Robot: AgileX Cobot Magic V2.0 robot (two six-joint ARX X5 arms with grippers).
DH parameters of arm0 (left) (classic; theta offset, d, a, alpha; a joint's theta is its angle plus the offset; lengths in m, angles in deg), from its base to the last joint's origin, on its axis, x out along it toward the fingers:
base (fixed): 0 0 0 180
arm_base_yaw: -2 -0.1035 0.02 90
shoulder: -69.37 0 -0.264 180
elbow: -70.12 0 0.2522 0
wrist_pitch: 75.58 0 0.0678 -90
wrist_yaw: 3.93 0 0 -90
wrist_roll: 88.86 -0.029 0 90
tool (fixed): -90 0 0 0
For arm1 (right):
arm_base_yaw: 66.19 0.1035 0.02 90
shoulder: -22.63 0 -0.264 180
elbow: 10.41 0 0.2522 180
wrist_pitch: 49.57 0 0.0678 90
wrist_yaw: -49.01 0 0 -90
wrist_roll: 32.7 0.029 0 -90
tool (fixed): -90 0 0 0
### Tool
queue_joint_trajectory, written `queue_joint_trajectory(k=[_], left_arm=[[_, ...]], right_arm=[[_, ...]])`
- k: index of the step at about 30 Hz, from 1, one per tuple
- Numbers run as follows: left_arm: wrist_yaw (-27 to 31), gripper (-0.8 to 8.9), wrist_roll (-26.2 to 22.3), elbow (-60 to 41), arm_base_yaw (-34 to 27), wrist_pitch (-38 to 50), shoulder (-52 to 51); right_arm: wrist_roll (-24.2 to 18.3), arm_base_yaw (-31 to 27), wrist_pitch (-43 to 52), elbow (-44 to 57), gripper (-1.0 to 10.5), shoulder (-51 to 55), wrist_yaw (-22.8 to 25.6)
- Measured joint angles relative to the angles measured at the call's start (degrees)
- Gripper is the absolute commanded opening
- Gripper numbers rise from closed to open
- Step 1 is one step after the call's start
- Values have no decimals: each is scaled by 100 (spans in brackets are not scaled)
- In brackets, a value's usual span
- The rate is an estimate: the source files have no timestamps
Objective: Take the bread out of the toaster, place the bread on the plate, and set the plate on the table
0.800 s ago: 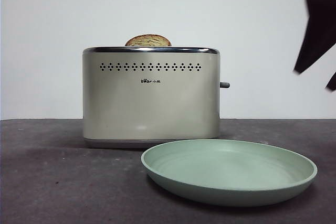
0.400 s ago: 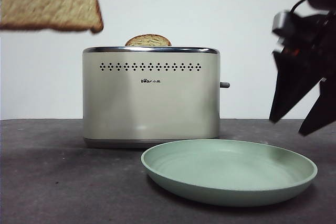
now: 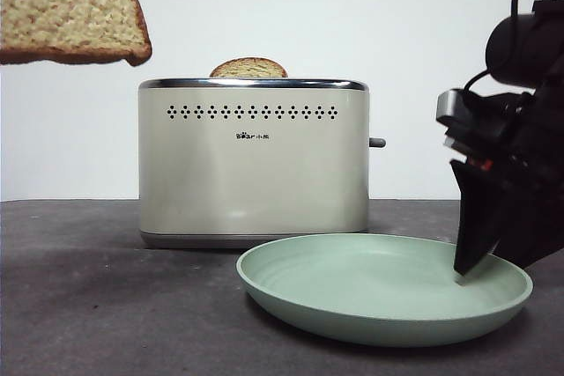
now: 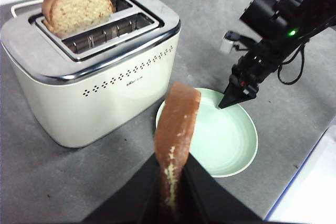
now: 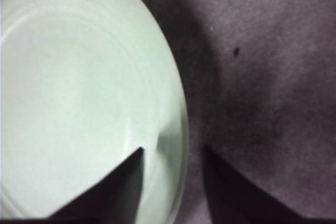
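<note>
Two end effectors work: the left end effector pinches the bread high beside the toaster; the right end effector, spread, straddles the plate's rim. Bread looks light, crumbly; edge grip suits.

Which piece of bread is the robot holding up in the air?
The bread pinched in the left gripper, hanging high beside the toaster. The second slice sits in its slot, only its top showing.
</note>
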Motion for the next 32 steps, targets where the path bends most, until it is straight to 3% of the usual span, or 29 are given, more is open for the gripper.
queue_joint_trajectory(k=[3, 10, 15, 25, 32], left_arm=[[-33, 6, 48, 0, 0, -2, -20], [-470, 6, 146, 0, 0, 4, -2], [-553, 6, 216, 0, 0, 17, 20], [-1827, 6, 302, 0, 0, 157, 863], [-2334, 6, 310, 0, 7, 603, 1904]], right_arm=[[0, 0, 26, 0, 1, -46, 0], [66, 0, 66, -50, 4, -2, -149], [55, 66, 15, -48, 4, 522, -535], [358, 824, 22, -48, 4, 1596, -597], [671, 1414, 348, -48, 4, 1655, -599]])
